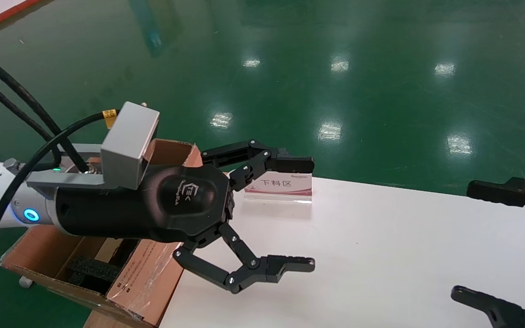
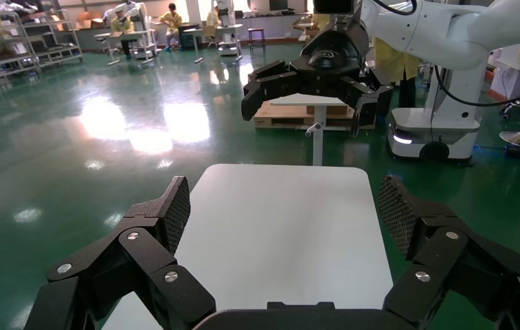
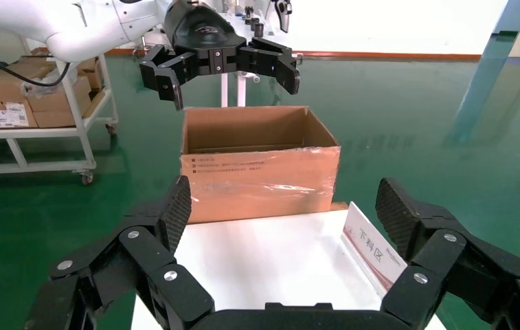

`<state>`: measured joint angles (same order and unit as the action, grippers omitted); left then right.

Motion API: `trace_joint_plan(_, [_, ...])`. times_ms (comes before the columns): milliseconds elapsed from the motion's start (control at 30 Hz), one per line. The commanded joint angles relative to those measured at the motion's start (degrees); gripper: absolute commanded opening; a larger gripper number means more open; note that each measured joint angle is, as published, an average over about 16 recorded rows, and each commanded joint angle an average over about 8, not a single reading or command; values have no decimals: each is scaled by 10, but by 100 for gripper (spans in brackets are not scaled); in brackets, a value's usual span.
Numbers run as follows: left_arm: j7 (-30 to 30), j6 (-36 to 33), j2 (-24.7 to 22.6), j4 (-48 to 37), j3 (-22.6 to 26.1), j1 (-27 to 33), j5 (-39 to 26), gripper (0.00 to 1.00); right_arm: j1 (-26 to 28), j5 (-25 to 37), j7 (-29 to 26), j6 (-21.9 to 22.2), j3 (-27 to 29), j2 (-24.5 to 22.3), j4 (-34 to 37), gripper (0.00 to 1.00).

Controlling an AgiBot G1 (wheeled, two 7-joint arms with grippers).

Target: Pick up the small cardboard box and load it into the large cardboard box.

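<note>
The small cardboard box is out of view in every frame. The large cardboard box (image 1: 146, 280) stands open at the left end of the white table (image 1: 381, 255), with clear tape and black print on its side (image 3: 260, 182) and black foam (image 1: 94, 269) inside. My left gripper (image 1: 310, 213) hangs open and empty over the table's left part, just right of the large box; its fingers (image 2: 174, 206) frame bare tabletop. My right gripper (image 1: 465, 241) is open and empty at the table's right end, facing the large box, its fingers (image 3: 178, 203) spread wide.
A small white sign with red print (image 1: 285, 184) stands at the table's far edge, near the upper left finger. Green floor surrounds the table. A cart with cartons (image 3: 9, 96) stands beyond the large box, and a robot base (image 2: 435, 130) beyond the right gripper.
</note>
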<state>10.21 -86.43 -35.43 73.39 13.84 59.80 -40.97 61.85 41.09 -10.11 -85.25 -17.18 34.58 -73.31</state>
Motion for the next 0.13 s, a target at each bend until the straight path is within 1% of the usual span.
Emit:
trace_joint_plan(33, [0, 0, 0, 0, 0, 0, 0, 100, 0, 1, 0, 0, 1, 0, 0, 100])
trace_joint_plan(133, [0, 0, 0, 0, 0, 0, 0, 100, 0, 1, -1, 0, 1, 0, 0, 100])
